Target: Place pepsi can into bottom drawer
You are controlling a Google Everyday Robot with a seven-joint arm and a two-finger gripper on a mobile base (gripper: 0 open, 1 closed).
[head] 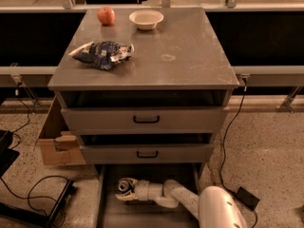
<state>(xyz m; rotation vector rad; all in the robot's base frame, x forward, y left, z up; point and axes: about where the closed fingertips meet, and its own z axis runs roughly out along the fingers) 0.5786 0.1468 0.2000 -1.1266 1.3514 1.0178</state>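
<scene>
- One cardboard box [54,148] stands on the floor at the far left, against the cabinet's side, with dark cables [33,184] looping in front of it.
- On the cabinet top [190,61], a crinkled blue bag [102,55] lies near the left edge. A red apple [106,15] sits behind it and a pale bowl [146,19] just right of the apple.
- The top drawer [142,119] and middle drawer [147,153] each stand a little way out, black handles facing front.
- The bottom drawer [142,218] is pulled well out, showing its flat grey floor.
- The can [124,185] is over the left half of that floor, between the opening fingers of the gripper [124,191].
- It is upright rather than tipped over. Its round end faces up, so its long axis runs roughly up and down, across the line of the forearm.
- I cannot tell if it touches the floor.
- The pale fingers [122,198] sit loosely around the can, one in front of it and one behind.
- The white arm [183,198] reaches in from the lower right across the drawer.
- A dark cord [227,141] trails down the cabinet's right side to a small black block [248,198] on the floor.
</scene>
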